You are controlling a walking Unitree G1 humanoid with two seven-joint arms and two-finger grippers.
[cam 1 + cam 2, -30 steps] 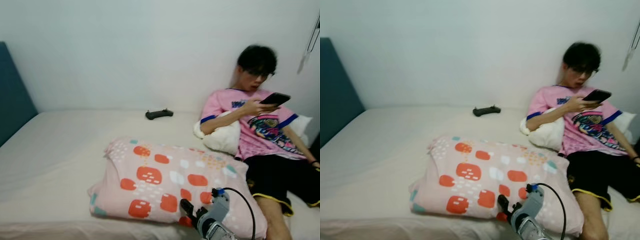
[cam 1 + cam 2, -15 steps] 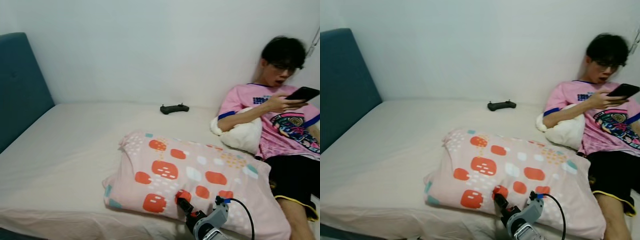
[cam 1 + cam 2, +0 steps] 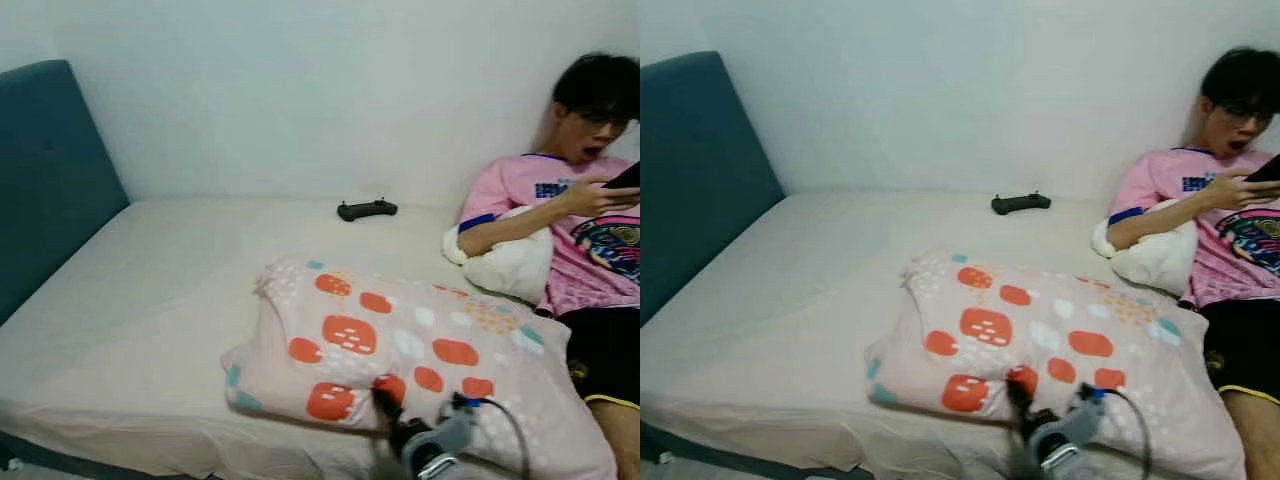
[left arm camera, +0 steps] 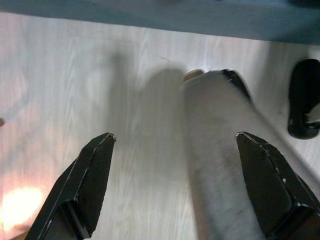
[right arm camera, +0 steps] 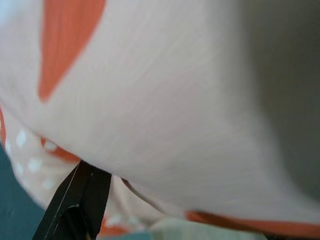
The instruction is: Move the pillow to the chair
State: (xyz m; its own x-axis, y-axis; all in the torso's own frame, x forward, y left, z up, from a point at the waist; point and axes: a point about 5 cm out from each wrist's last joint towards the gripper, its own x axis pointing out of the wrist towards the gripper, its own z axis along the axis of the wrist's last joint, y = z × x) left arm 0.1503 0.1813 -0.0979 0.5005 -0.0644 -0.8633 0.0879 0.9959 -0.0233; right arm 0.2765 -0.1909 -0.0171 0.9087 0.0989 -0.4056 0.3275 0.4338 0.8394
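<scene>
The step in hand looks like the grasp: the right tool (image 3: 388, 405) is pressed into the near edge of the pillow (image 3: 410, 350), a pink one printed with orange, white and teal patches, which lies on the bed (image 3: 150, 300) just ahead of the tool and spreads away from it toward the wall. In the right wrist view the pillow's fabric (image 5: 165, 100) sits right against the camera with one black finger (image 5: 75, 205) tucked under it, so the tool seems buried in the cloth; whether its fingers have closed on the fabric cannot be told from these pictures. The pillow has not left the mattress, so the carry to the chair is judged not yet begun, and no chair is seen.

The left tool (image 4: 182, 185) hangs idle over pale wood-grain floor (image 4: 60, 90), its two fingers spread wide with nothing between them.

The next move probably calls for a firm pinch on enough fabric that the soft pillow does not slip, then a lift clear of the bed edge. Just beyond the pillow's far corner, to the right of the tool, a person (image 3: 570, 210) in a pink shirt leans on the wall looking at a phone, so the lift should swing away from them. Farther off sits a black controller (image 3: 367, 209).

The shirt carries a print, too small to read.
</scene>
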